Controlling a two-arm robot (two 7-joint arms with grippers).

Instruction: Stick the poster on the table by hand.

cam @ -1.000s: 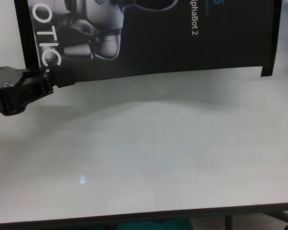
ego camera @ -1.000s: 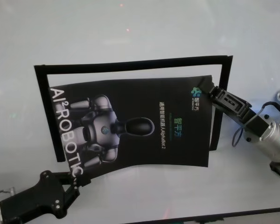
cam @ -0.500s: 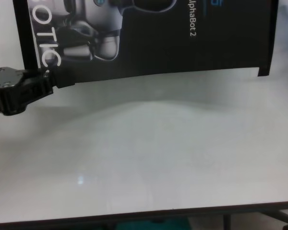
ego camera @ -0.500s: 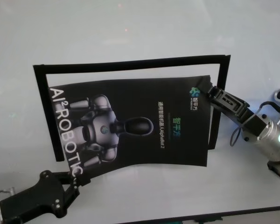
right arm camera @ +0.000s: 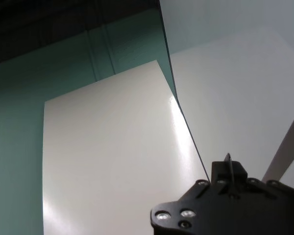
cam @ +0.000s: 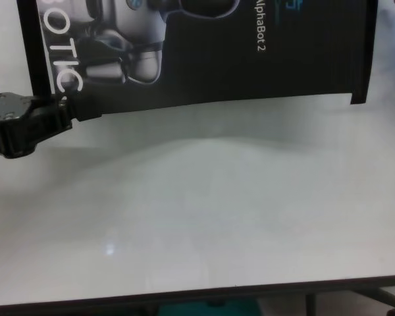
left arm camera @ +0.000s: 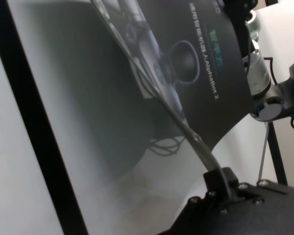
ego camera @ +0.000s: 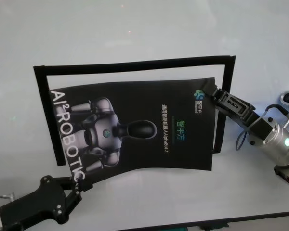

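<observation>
Above the plain white table (ego camera: 149, 29), the glossy black poster (ego camera: 135, 127) hangs unstuck. Left gripper (ego camera: 76, 188) pinches its near-left corner; right gripper (ego camera: 215, 95) pinches its far-right corner. Laying flat remains.

Black angular grippers, silver cylindrical right wrist with green light, looping black cable.
</observation>
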